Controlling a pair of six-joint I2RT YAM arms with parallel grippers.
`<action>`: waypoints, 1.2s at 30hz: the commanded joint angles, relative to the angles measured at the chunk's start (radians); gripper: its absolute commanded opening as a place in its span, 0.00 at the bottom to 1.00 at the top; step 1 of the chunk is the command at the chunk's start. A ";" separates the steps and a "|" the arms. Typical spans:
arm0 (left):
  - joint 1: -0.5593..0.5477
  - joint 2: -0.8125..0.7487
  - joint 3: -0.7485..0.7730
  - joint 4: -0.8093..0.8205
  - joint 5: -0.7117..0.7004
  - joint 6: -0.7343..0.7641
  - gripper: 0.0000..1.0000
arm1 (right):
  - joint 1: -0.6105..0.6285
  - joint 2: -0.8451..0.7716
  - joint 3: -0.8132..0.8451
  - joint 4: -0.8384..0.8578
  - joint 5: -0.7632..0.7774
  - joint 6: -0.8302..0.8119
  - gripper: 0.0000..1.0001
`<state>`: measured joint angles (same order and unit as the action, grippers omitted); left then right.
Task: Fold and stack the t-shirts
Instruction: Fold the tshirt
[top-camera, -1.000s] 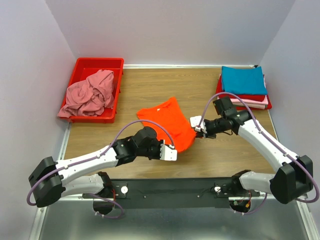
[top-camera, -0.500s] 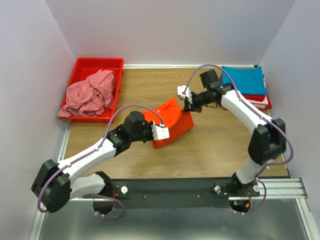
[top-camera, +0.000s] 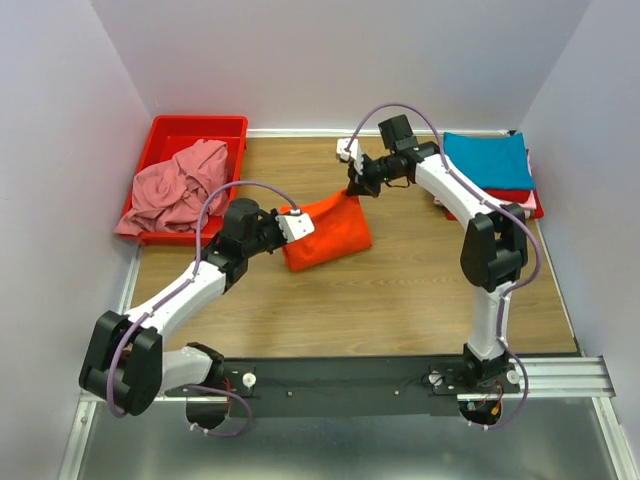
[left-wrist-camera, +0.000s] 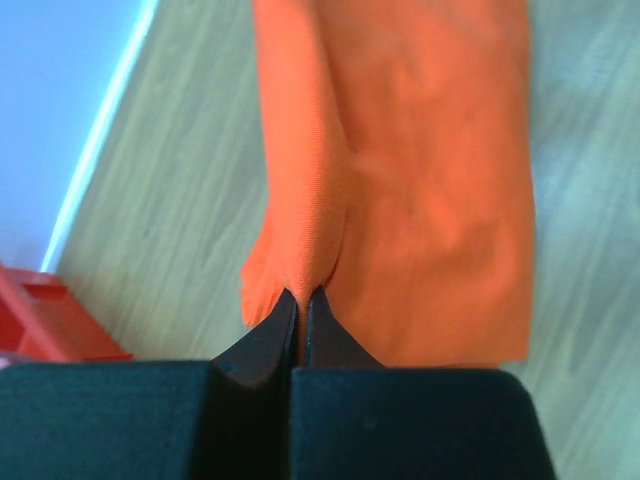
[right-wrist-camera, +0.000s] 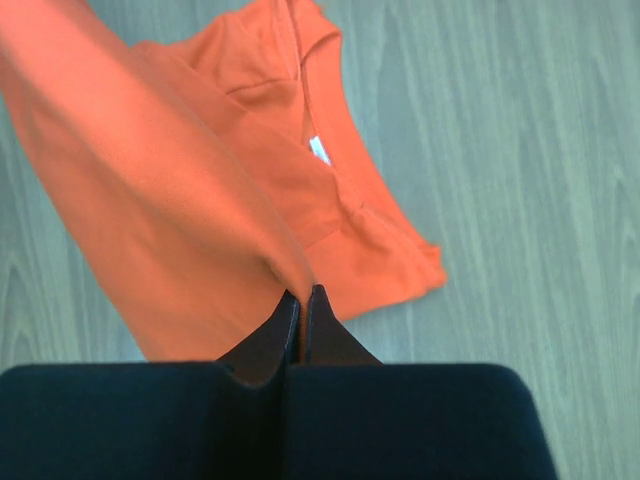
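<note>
The orange t-shirt (top-camera: 328, 235) lies doubled over near the middle of the table (top-camera: 420, 290). Its long axis runs roughly 9 to 3 o'clock, with the 3 o'clock end tipped slightly toward the far wall. The left gripper (left-wrist-camera: 302, 297) is clamped on its 10 o'clock corner, and the right gripper (right-wrist-camera: 302, 293) pinches the 1 o'clock corner.

A: Colour chk: orange shirt (top-camera: 325, 235)?
B: Bright, solid; white neck tag (right-wrist-camera: 319, 150). Under it the table (top-camera: 420, 290), lt brown wood grain.
A: Rest?
B: Dusty pink shirt (top-camera: 180, 188), plain, in red bin (top-camera: 195, 128). Stack: teal shirt (top-camera: 487, 160) top, pale pink shirt (top-camera: 500, 202) + red shirt (top-camera: 534, 211) under. Both left claw (left-wrist-camera: 302, 295) & right claw (right-wrist-camera: 302, 293) black.
</note>
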<state>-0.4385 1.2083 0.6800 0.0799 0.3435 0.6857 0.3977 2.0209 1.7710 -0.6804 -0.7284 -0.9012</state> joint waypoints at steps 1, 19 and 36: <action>0.047 -0.018 0.004 0.095 0.005 -0.008 0.00 | -0.003 0.064 0.100 0.077 -0.011 0.103 0.00; 0.113 0.174 0.116 0.201 -0.021 -0.009 0.00 | -0.003 0.194 0.281 0.131 0.046 0.234 0.00; 0.173 0.313 0.187 0.302 -0.150 -0.067 0.00 | -0.002 0.355 0.455 0.197 0.093 0.355 0.01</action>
<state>-0.2806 1.4940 0.8364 0.3389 0.2600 0.6346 0.3988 2.3138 2.1597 -0.5293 -0.6781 -0.5999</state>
